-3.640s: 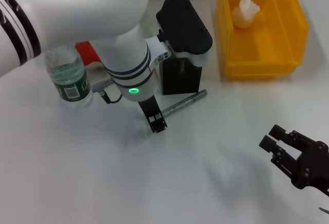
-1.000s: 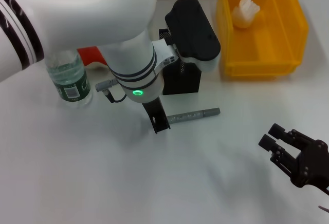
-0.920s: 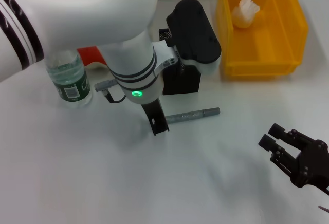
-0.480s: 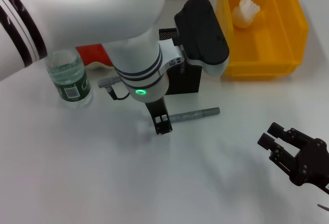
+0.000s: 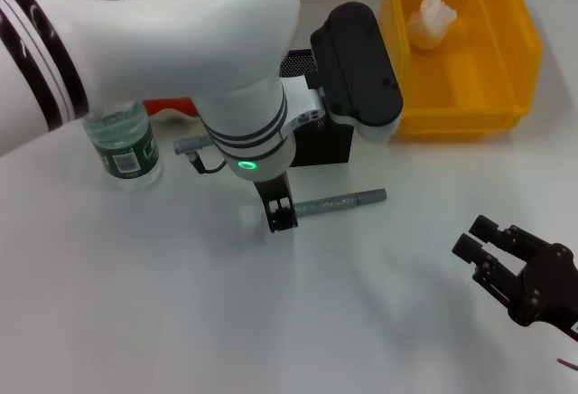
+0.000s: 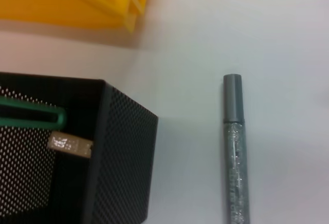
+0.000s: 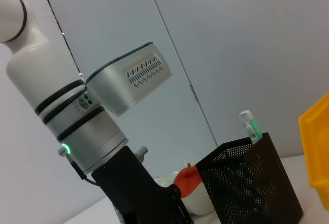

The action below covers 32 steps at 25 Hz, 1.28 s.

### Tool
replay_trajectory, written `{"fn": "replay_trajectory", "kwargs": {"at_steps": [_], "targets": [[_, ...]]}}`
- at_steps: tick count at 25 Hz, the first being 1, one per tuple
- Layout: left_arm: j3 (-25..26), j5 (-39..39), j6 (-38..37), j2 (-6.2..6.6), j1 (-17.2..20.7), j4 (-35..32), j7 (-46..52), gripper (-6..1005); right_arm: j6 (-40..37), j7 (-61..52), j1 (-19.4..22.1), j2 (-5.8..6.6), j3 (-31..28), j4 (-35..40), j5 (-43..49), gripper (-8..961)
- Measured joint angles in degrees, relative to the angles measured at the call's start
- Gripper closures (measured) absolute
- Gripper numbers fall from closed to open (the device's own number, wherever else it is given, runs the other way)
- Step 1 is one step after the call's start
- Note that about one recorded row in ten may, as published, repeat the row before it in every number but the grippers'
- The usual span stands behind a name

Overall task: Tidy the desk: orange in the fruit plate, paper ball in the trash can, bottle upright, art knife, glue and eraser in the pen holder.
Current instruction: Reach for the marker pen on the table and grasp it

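A slim grey capped stick (image 5: pixel 343 201), seemingly the glue, lies flat on the white desk in front of the black mesh pen holder (image 5: pixel 330 145). My left gripper (image 5: pixel 281 216) points down at the desk, right at the stick's left end. The left wrist view shows the stick (image 6: pixel 235 147) beside the holder (image 6: pixel 123 157), which has a green tool and a small tan piece inside. The bottle (image 5: pixel 122 145) stands upright at the left. The paper ball (image 5: pixel 432 16) lies in the yellow bin (image 5: pixel 452 114). My right gripper (image 5: pixel 483 242) hovers open at the lower right.
An orange-red shape (image 5: pixel 172 105) shows behind my left arm, mostly hidden. In the right wrist view it (image 7: pixel 186 180) sits by a white rim next to the holder (image 7: pixel 247 183). Bare desk lies between the two grippers.
Since 3.6 s ago the grey stick has turned from slanted to level and shifted right. In the last second only my left gripper has edged slightly left. The right arm is still.
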<state>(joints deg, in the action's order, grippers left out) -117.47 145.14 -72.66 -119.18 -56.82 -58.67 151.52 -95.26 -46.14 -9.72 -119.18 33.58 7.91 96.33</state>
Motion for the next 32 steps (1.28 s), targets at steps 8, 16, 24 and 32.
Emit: {"fn": "replay_trajectory", "kwargs": {"at_steps": [8,16,24,32], "targets": [[-0.53,-0.35,0.24,0.0,0.23,0.4,0.04,653,0.0,-0.07,-0.04,0.0,0.0,0.0,0.0,547],[-1.34,-0.53,0.23,0.0,0.63,0.53,0.07,655,-0.01,-0.09,-0.13,0.0,0.0,0.0,0.0,545],[-1.65,-0.57,0.38,0.0,0.69,1.11,0.09,657,-0.01,-0.09,-0.12,0.0,0.0,0.0,0.0,547],[-2.01,-0.56,1.18,0.0,0.93,1.2,0.09,660,-0.01,-0.09,-0.12,0.0,0.0,-0.26,0.0,547]]}}
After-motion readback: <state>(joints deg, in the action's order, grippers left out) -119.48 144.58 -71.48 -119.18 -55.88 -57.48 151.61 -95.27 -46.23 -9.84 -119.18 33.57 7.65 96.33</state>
